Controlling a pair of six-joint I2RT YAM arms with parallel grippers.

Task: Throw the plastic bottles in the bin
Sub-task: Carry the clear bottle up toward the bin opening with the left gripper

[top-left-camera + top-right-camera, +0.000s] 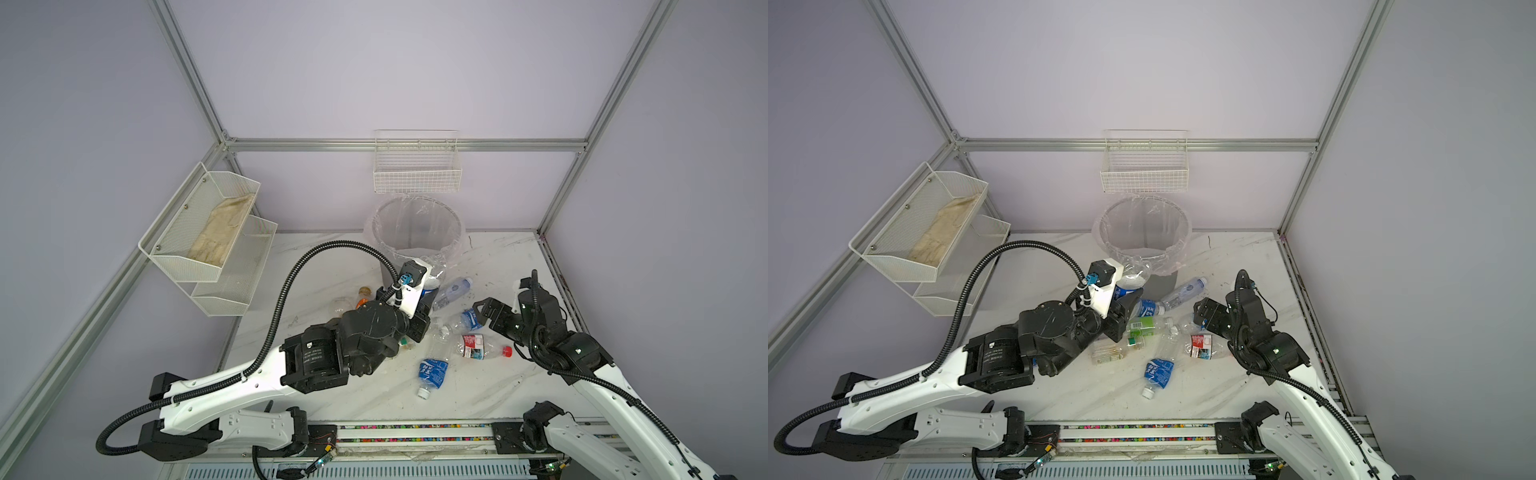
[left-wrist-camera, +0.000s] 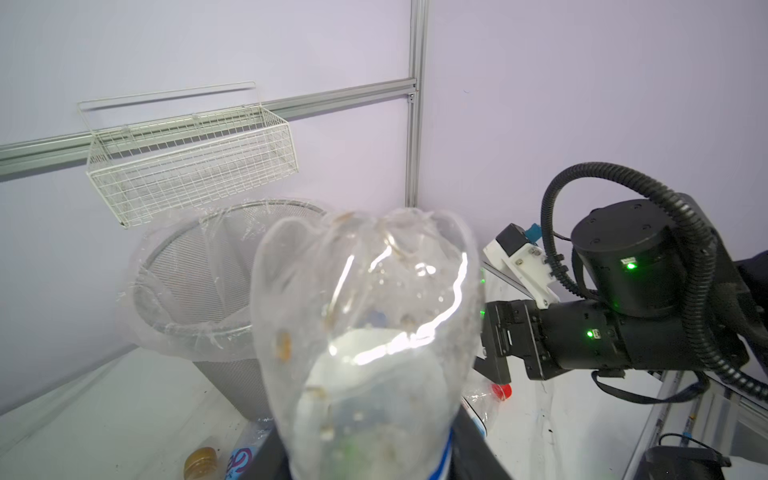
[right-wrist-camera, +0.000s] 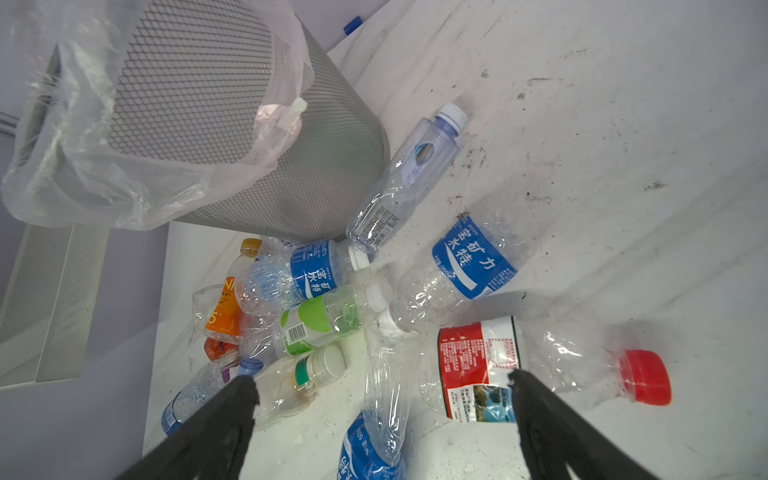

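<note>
Clamps clear bottle (image 2: 365,311) in left gripper (image 2: 370,455) just short of bin (image 2: 232,374) rim — open air above. Over bottle pile, right gripper (image 3: 382,382) wide, empty — red-capped bottle (image 3: 478,365) just below.

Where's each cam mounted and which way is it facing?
Top views: high at the front, down onto table and bin; left arm, right arm show.
Left wrist: on left arm, facing bin past its gripped clear bottle; right arm shows.
Right wrist: on right arm, down onto bottle pile; own open fingers show.
Shared: both wrist views catch the red-capped bottle.
</note>
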